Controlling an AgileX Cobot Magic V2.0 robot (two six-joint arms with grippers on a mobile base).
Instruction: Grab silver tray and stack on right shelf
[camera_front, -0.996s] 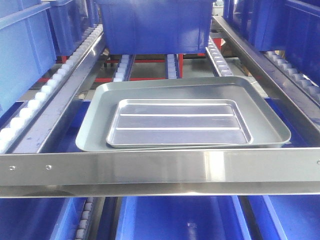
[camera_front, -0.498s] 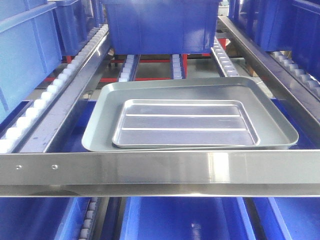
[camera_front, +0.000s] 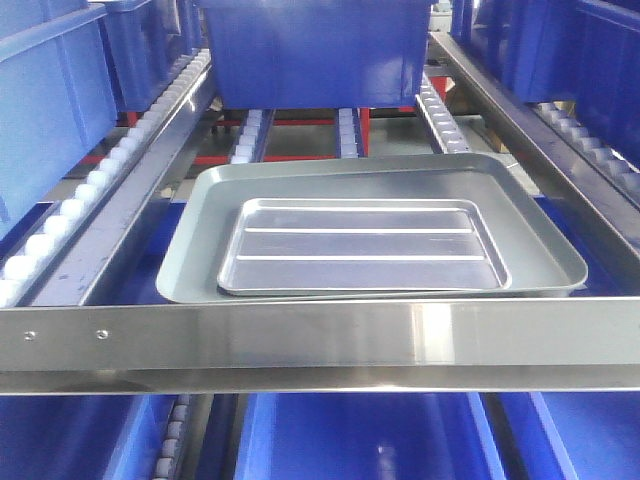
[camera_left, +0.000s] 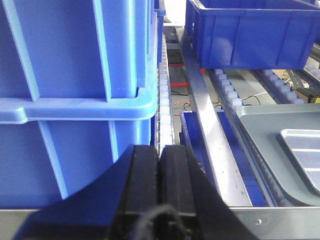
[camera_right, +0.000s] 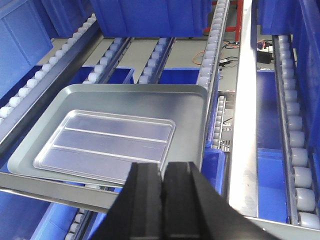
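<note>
We are looking at a small silver tray (camera_front: 362, 246) lying flat inside a larger grey tray (camera_front: 370, 180), which is sitting on the roller lanes (camera_front: 247, 135) of the rack just behind the steel front rail (camera_front: 320, 340). The small tray is resting toward the front of the large one, its near edge close to the large tray's front lip, with bare grey floor showing at the back and sides. A blue bin (camera_front: 315, 50) is sitting farther back on the same lane, well apart from the trays, leaving open rollers between them. More blue bins (camera_left: 75, 75) are stacking up on the left lane. Our left hand (camera_left: 159, 165) is hanging before those bins with fingers pressed together, holding nothing. Our right hand (camera_right: 162, 187) is hovering in front of the trays, its fingers nearly together and empty.
</note>
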